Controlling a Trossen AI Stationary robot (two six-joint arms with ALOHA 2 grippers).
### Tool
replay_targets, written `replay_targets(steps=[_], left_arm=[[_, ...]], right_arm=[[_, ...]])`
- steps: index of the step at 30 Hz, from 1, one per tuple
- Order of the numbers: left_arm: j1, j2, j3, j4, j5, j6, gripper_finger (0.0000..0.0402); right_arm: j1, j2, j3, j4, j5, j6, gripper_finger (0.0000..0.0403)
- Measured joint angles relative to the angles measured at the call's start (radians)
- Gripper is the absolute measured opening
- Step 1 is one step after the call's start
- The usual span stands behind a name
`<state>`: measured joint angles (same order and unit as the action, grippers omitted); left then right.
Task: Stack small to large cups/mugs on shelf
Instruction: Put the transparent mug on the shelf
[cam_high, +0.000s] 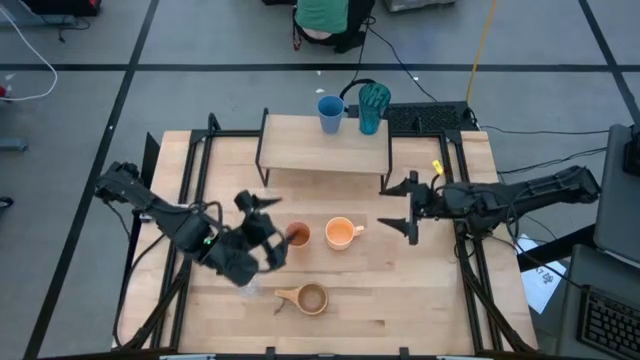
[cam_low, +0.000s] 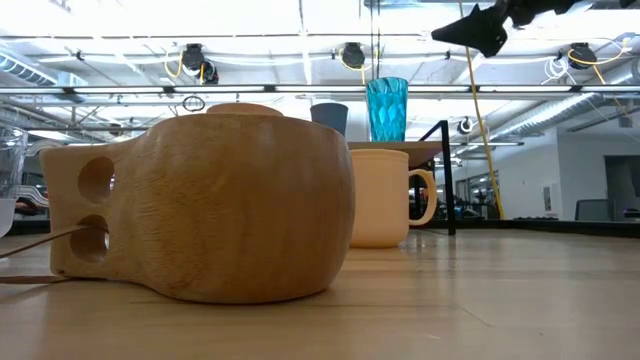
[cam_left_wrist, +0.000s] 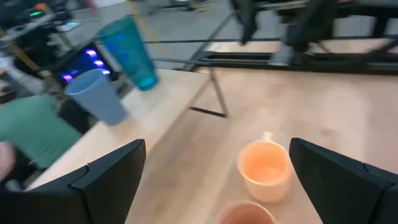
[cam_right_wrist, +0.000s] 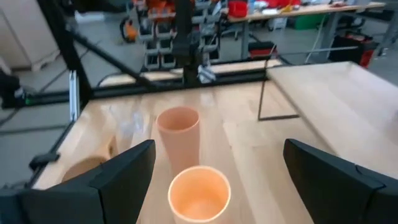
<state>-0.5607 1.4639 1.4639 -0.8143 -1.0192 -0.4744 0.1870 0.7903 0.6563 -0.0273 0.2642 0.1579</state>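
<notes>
The shelf (cam_high: 325, 150) stands at the table's far side, with the blue cup (cam_high: 330, 112) and the teal tumbler (cam_high: 373, 108) upright on its far edge. The orange-brown tumbler (cam_high: 297, 235) and the orange mug (cam_high: 342, 233) stand side by side mid-table. The wooden cup (cam_high: 310, 298) sits nearer the front edge. The clear glass (cam_right_wrist: 127, 124) stands to the left of it. My left gripper (cam_high: 270, 228) is open and empty, just left of the orange-brown tumbler. My right gripper (cam_high: 408, 208) is open and empty, raised to the right of the mug.
Black frame rails run along the table's left (cam_high: 190, 190) and right (cam_high: 465, 190) sides. The shelf's thin black legs (cam_high: 386, 170) stand just beyond the cups. Something green and black lies on the floor beyond the far edge.
</notes>
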Motion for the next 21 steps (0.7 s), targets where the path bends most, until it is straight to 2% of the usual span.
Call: replay_targets(steps=[4, 8, 11, 13, 16, 21], left_arm=[[-0.069, 0.0, 0.0, 0.004, -0.007, 0.002, 0.0399], [-0.118, -0.001, 0.0, 0.004, -0.097, 0.061, 0.0399], [-0.139, -0.001, 0.0, 0.025, -0.084, 0.079, 0.0399], [-0.132, -0.009, 0.0, 0.055, -0.033, 0.02, 0.0399], [-0.077, -0.072, 0.019, 0.052, 0.155, -0.158, 0.0398], [0.031, -0.165, 0.08, -0.015, 0.412, -0.135, 0.0384]], right_arm=[[0.029, 0.039, 0.0, 0.0, 0.001, -0.032, 0.0348], [0.046, 0.068, 0.0, 0.0, 0.036, -0.06, 0.0348], [0.054, 0.078, 0.0, 0.001, 0.056, -0.09, 0.0348], [0.054, 0.08, 0.0, 0.002, 0.056, -0.107, 0.0348], [0.054, 0.08, 0.0, 0.002, 0.056, -0.126, 0.0348], [0.054, 0.08, 0.0, 0.001, 0.056, -0.169, 0.0348]])
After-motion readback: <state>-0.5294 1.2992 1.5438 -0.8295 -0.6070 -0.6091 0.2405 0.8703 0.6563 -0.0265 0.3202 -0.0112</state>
